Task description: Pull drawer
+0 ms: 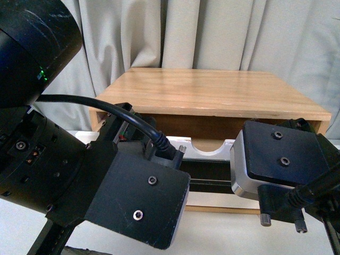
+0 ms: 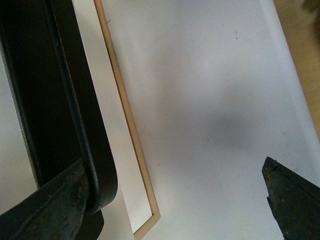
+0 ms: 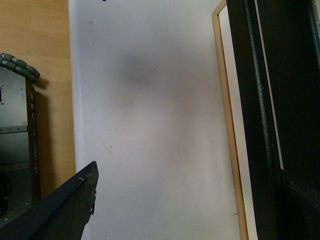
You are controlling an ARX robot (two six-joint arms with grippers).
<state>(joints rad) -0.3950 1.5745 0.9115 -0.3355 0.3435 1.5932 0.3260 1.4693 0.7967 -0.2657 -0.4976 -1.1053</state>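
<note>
The drawer [image 1: 212,149] sits in a light wood cabinet [image 1: 212,90]. Its white front has a semicircular notch and a long black bar handle [image 1: 210,174]. Both wrists hide most of that front in the front view. In the left wrist view my left gripper [image 2: 172,167] is open, and the black handle [image 2: 65,100] runs right beside one of its fingers [image 2: 45,210]. My right gripper [image 3: 190,185] is open too, with the handle [image 3: 260,100] at its far side and one finger [image 3: 60,210] apart from it. Neither gripper closes on the bar.
A white tabletop [image 2: 210,100] lies under both grippers. A thin wood strip [image 3: 227,100] runs along the cabinet's base. Grey curtains [image 1: 212,32] hang behind the cabinet. Tan floor [image 3: 35,30] and a metal frame [image 3: 15,150] show beyond the table edge.
</note>
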